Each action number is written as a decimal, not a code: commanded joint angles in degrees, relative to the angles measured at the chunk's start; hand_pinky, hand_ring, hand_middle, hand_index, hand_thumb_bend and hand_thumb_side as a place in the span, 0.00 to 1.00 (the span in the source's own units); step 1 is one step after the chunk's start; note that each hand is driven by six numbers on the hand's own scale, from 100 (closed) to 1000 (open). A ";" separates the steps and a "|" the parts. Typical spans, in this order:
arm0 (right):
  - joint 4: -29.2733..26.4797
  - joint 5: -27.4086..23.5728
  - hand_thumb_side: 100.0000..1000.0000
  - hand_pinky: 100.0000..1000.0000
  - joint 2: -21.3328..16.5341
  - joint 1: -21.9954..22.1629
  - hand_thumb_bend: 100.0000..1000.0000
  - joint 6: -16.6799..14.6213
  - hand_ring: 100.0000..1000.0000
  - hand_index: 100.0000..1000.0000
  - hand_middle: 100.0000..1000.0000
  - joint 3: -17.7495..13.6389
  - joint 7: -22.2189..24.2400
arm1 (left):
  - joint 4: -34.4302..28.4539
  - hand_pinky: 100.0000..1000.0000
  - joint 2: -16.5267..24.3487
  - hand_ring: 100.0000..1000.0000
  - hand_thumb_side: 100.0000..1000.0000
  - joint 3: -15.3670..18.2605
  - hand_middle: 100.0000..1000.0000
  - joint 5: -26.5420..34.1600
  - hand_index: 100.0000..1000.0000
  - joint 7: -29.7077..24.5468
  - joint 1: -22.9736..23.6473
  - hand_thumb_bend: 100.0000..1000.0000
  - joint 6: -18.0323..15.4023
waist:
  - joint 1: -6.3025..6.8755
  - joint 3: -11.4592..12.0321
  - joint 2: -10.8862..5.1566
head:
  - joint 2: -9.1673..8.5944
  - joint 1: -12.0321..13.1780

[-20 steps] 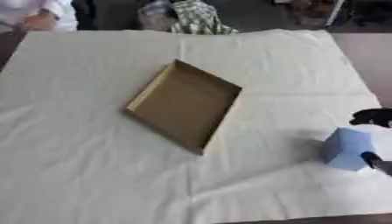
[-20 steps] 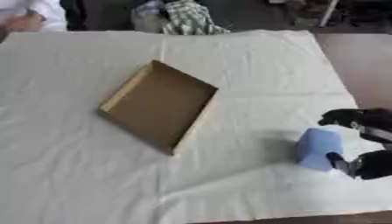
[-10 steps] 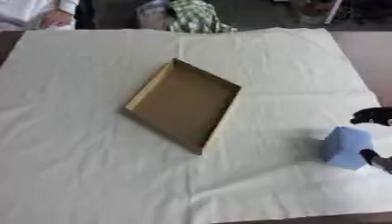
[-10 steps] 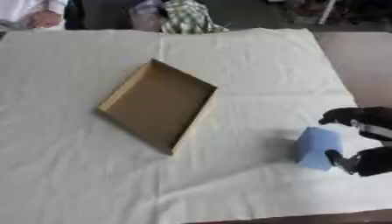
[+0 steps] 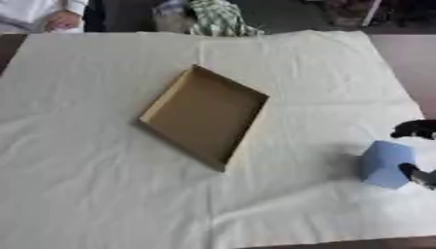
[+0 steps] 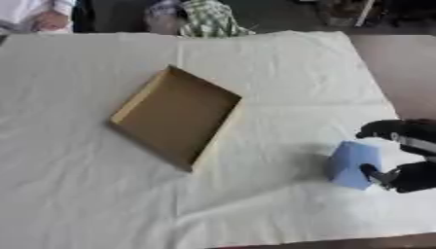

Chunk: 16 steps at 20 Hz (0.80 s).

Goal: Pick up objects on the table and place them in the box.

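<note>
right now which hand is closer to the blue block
Right. The right hand is at the blue block, with fingers above and below its right side. The left hand shows in neither view, so its distance can't be judged.

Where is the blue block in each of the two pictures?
Left eye view: the blue block sits near the right edge, below the middle, on the white cloth.
Right eye view: the same block shows further in from the right edge, with the right hand curled round it, fingers above and thumb below.
Shared landmark: the open brown box lies up and to the left of the block in both views.
</note>
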 commanded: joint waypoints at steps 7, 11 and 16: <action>0.20 0.29 0.68 1.00 -2.45 -0.90 0.07 -0.64 1.00 1.00 1.00 -0.07 0.66 | -0.82 0.59 0.52 0.88 0.49 -0.08 0.58 -0.45 0.61 -0.33 -0.84 0.29 0.01 | 0.00 0.23 -0.49 | -0.35 -0.10; 0.13 0.10 0.69 1.00 -2.48 -1.01 0.08 -0.92 1.00 1.00 1.00 0.19 1.01 | -0.82 0.59 0.48 0.88 0.49 -0.11 0.58 -0.42 0.61 -0.39 -0.87 0.29 0.00 | -0.08 0.24 -0.52 | -0.41 -0.12; 1.27 0.10 0.70 1.00 -2.68 -1.68 0.08 -1.12 1.00 1.00 1.00 0.95 1.76 | -0.82 0.59 0.35 0.88 0.49 -0.13 0.58 -0.40 0.61 -0.45 -0.85 0.29 0.02 | -0.06 0.42 -0.52 | -0.67 -0.28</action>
